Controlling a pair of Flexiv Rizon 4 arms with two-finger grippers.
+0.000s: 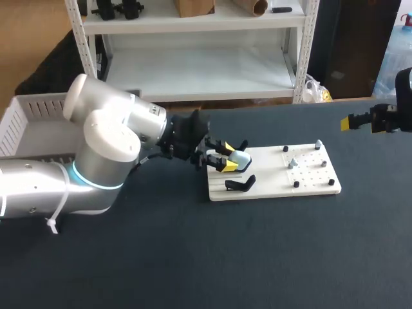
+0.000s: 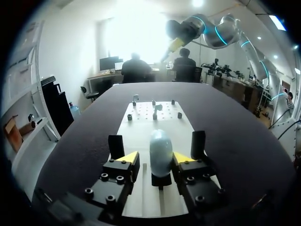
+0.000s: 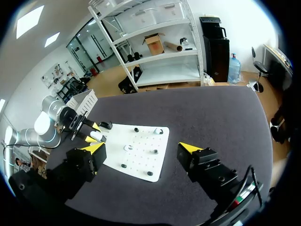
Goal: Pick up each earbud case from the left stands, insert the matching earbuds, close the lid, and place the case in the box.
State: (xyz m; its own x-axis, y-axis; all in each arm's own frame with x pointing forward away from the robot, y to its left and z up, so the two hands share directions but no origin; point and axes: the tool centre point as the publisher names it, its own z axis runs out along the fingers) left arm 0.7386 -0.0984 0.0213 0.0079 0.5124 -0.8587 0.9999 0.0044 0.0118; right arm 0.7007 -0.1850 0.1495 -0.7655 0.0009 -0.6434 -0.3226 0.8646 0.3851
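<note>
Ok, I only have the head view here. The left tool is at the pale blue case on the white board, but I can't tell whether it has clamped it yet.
Observer: Not yet. In the left wrist view the left tool straddles the pale blue rounded earbud case, with a clear gap beside one yellow tip.
Operator: Is the case off its stand?
Observer: No, it rests on a small black stand on the white pegged board.
Operator: And the right tool, cut off at my edge?
Observer: The right wrist view shows the right tool open, with nothing between its fingers, above the dark table.
</note>
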